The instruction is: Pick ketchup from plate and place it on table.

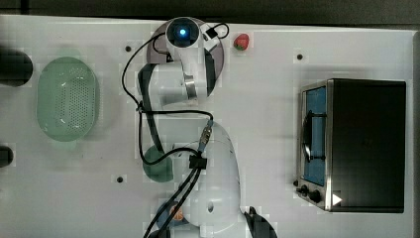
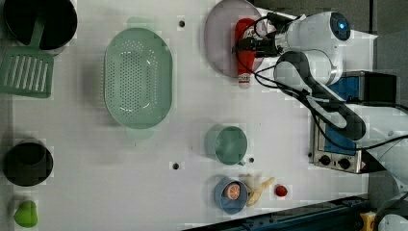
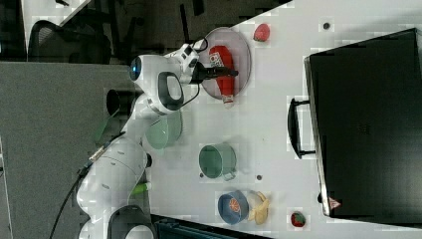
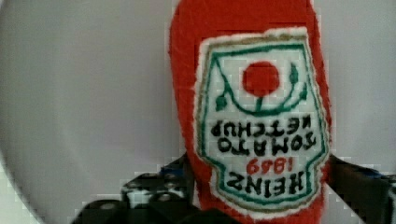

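The ketchup (image 2: 244, 53) is a red bottle with a white label. It lies flat on the lilac-grey plate (image 2: 219, 33) at the table's (image 2: 192, 120) far edge, with its whitish cap end reaching past the rim. My gripper (image 2: 242, 44) is down over the bottle's middle and open, one finger on each side of it. In the wrist view the label of the ketchup (image 4: 261, 116) faces the camera, and dark fingers (image 4: 154, 191) stand close against both red sides, over the plate (image 4: 84, 93). The right view shows the gripper (image 3: 221, 73) straddling the ketchup (image 3: 222, 57).
A green perforated basket (image 2: 138, 77) lies to the left view's left of the plate. A green mug (image 2: 226, 144), a blue bowl (image 2: 231, 194) and a banana (image 2: 257, 187) sit nearer. The toaster oven (image 1: 356, 144) stands at the top view's right, and a strawberry (image 1: 241, 42) lies beside the plate.
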{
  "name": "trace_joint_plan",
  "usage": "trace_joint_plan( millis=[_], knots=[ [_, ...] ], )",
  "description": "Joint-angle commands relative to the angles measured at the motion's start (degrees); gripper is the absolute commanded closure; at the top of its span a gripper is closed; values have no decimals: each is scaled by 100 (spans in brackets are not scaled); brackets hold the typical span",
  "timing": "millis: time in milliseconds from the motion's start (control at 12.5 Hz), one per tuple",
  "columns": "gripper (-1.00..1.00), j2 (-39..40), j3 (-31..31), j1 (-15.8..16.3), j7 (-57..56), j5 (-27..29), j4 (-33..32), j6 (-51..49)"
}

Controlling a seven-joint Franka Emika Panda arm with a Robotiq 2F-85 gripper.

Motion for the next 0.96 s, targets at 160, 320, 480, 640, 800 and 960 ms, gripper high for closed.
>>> trace_joint_plan(
  millis=[160, 320, 480, 640, 800, 960],
  knots=[
    [-19, -100, 41, 11, -198, -18, 110, 139],
    [-19, -177, 41, 2, -184, -13, 116, 138],
    [-19, -344, 44, -12, -169, -1, 147, 122],
    [-19, -604, 45, -43, -131, 12, 245, 0],
    [-19, -892, 47, -77, -126, 20, 416, -532],
    [-19, -1235, 47, -109, -124, 20, 491, -1168]
  ],
)
